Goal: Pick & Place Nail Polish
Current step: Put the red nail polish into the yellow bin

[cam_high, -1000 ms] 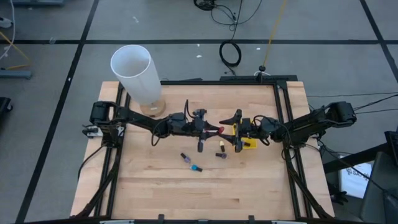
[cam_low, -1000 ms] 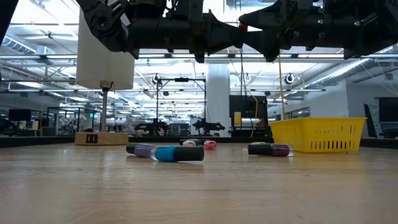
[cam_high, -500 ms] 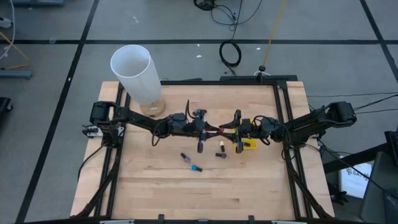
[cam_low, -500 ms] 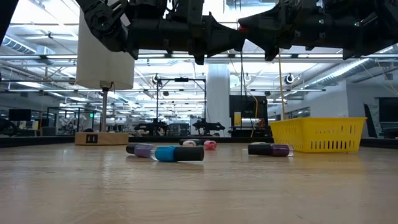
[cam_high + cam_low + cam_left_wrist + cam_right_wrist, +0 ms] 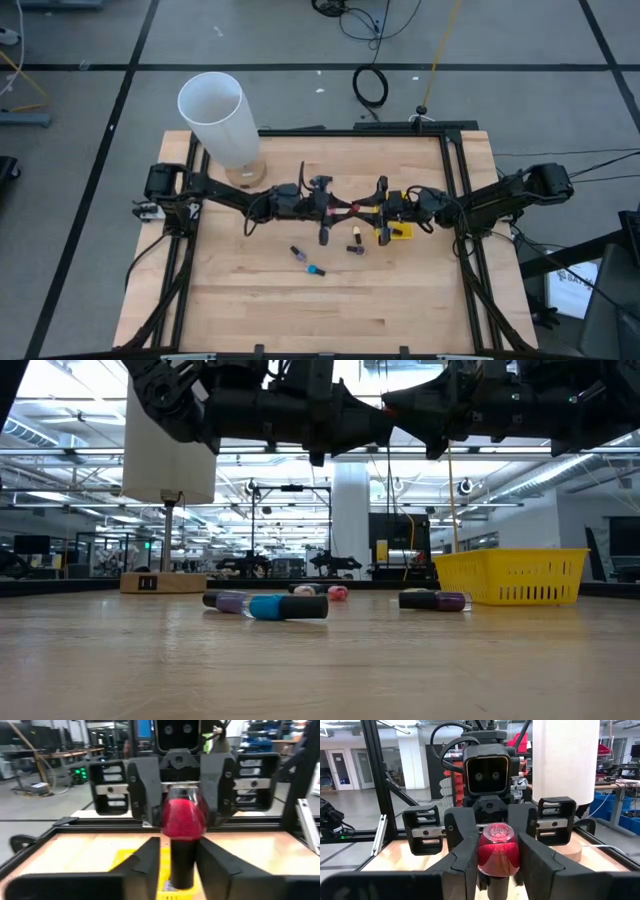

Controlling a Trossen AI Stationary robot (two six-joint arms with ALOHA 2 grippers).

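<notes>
Though high view blurs, wrists show red bottle [image 5: 184, 817].

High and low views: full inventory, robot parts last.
red nail polish: 1, red with a dark cap, held in the air between the grippers
purple bottles: 2, lying on the table, one by the teal, one near the bin
teal bottle: 1, lying mid-table
pink bottle: 1, farther back
yellow bin: 1, right of centre
white cylinder: 1, far-left corner
table: 1, light wood
left gripper: jaws opening around the cap
right gripper: jaws on the red body
</notes>
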